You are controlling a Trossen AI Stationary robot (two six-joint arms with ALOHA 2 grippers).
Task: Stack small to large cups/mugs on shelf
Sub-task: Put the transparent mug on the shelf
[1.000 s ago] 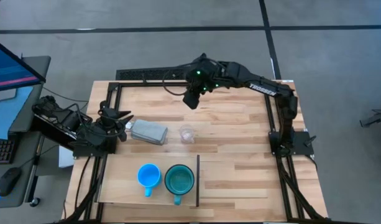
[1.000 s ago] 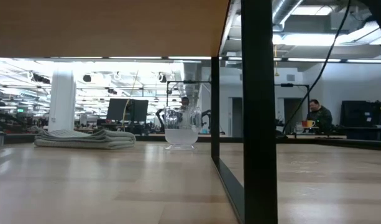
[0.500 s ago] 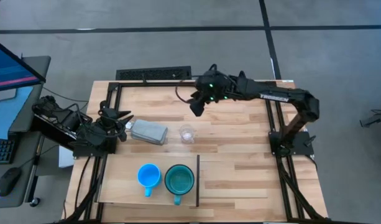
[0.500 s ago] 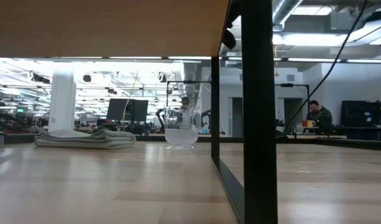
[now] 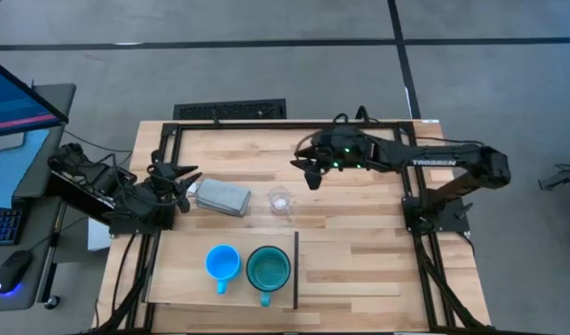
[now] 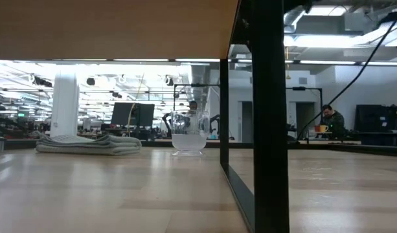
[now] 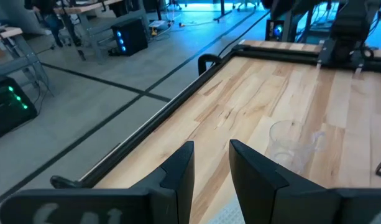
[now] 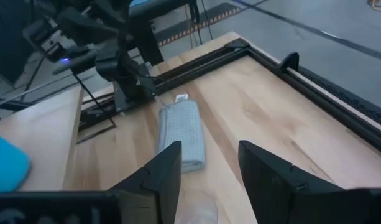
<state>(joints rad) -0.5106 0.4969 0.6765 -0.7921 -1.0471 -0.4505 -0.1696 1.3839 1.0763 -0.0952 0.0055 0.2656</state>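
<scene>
The small clear cup (image 5: 279,199) stands upright on the tabletop, seen also in the low view (image 6: 188,134). The blue mug (image 5: 222,263) and the teal mug (image 5: 268,268) stand side by side on the shelf (image 5: 187,288), a light board with a dark edge (image 5: 296,270). My right gripper (image 5: 308,168) hovers open above the table, just beyond the clear cup on its far right side. In the right wrist view (image 8: 209,167) the cup's rim (image 8: 196,211) shows below the fingers. My left gripper (image 5: 180,180) waits open at the table's left edge, and in its wrist view (image 7: 212,168) it faces the cup (image 7: 289,143).
A folded grey cloth lies on the table between the left gripper and the clear cup. A black frame (image 5: 229,124) runs along the table's far and side edges. Bare wood lies to the right of the shelf and the cup.
My right arm has stretched out and swung from near the far edge toward the near edge and slightly right, bringing its gripper down closer to the clear cup. The cup, mugs and cloth have stayed in place.
</scene>
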